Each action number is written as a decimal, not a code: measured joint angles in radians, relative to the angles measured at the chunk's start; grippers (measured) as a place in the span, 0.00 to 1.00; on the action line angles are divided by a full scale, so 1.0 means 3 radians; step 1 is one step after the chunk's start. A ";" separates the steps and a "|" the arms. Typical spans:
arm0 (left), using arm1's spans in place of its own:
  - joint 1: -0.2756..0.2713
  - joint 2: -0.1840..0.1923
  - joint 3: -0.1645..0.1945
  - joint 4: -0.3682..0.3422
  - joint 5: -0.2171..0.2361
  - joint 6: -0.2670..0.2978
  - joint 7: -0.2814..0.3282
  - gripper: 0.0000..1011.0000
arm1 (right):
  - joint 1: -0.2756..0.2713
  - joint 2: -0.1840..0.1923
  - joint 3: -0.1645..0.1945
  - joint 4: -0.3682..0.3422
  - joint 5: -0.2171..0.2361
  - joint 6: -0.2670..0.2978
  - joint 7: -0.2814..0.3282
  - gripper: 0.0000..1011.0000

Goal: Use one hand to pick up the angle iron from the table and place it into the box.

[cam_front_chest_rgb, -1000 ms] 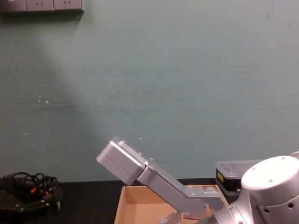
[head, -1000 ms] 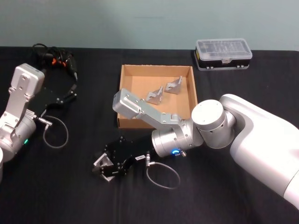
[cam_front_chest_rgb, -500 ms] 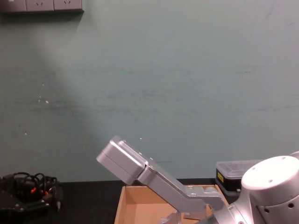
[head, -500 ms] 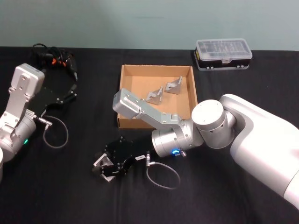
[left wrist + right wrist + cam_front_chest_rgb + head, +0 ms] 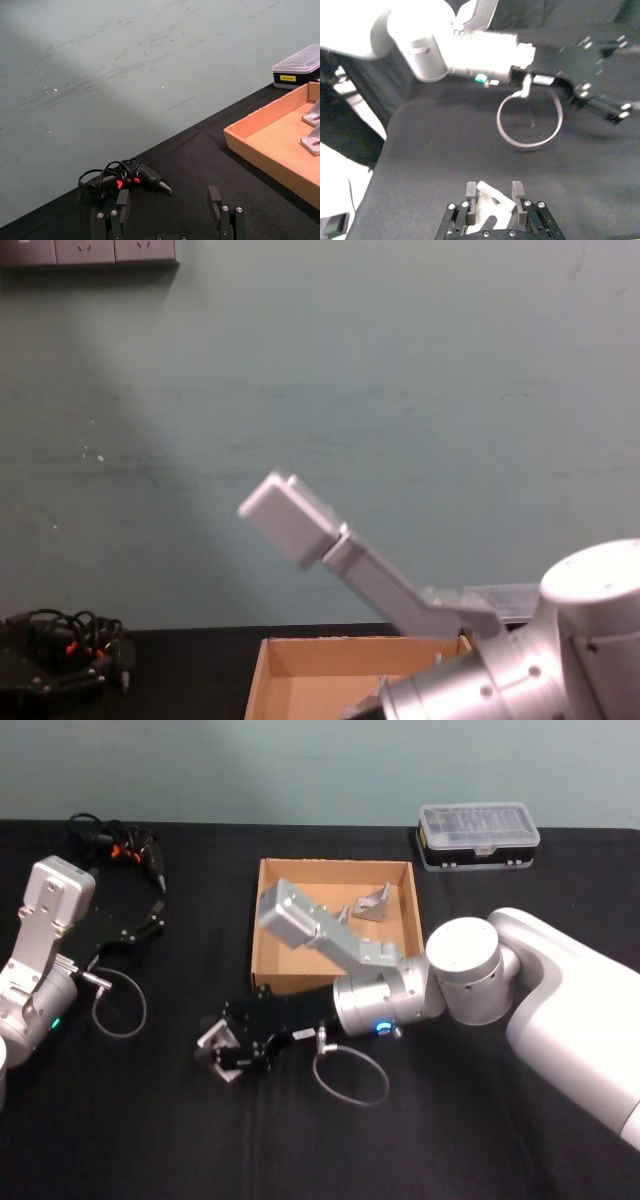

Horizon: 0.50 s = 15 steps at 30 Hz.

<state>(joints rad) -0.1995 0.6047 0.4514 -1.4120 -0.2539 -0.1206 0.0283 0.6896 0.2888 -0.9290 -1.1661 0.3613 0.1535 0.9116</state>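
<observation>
- Three angle irons are in sight: two lie inside the box [image 5: 412, 925], and one angle iron [image 5: 213, 1042] sits between the fingers of the right gripper [image 5: 222, 1055].
- That gripper's fingers are closed on the angle iron [image 5: 492, 204], low over the bench [image 5: 150, 1120] just in front of the box.
- The right arm [image 5: 520, 990] reaches across, wrist bent down.
- The left gripper [image 5: 172, 212] is parked far left, fingers spread, pointing at a black corded tool [image 5: 125, 177].
- One black case [image 5: 478, 835] stands beyond the box.

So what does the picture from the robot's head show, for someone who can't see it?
The right gripper is closed on a small metal angle iron low over the black table, just in front of a cardboard box holding more brackets. The left gripper rests open at the left.
</observation>
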 joint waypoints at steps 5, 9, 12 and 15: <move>0.0000 0.0000 0.0000 0.0000 0.0000 0.0000 0.0000 1.00 | 0.0022 0.0051 0.0154 -0.0081 0.0141 0.0059 -0.0074 0.43; 0.0000 0.0000 0.0000 0.0000 0.0000 0.0000 0.0000 1.00 | 0.0055 0.0105 0.0279 -0.0108 0.0217 0.0128 -0.0197 0.43; 0.0000 0.0000 0.0000 0.0000 0.0000 0.0000 0.0000 1.00 | 0.0079 0.0163 0.0388 -0.0107 0.0286 0.0186 -0.0281 0.43; 0.0000 0.0000 0.0000 0.0000 0.0000 0.0000 0.0000 1.00 | 0.0112 0.0236 0.0473 -0.0073 0.0345 0.0226 -0.0316 0.43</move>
<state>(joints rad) -0.1995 0.6047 0.4514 -1.4120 -0.2540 -0.1206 0.0283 0.7233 0.3596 -0.7871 -1.1879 0.4649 0.2212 0.8169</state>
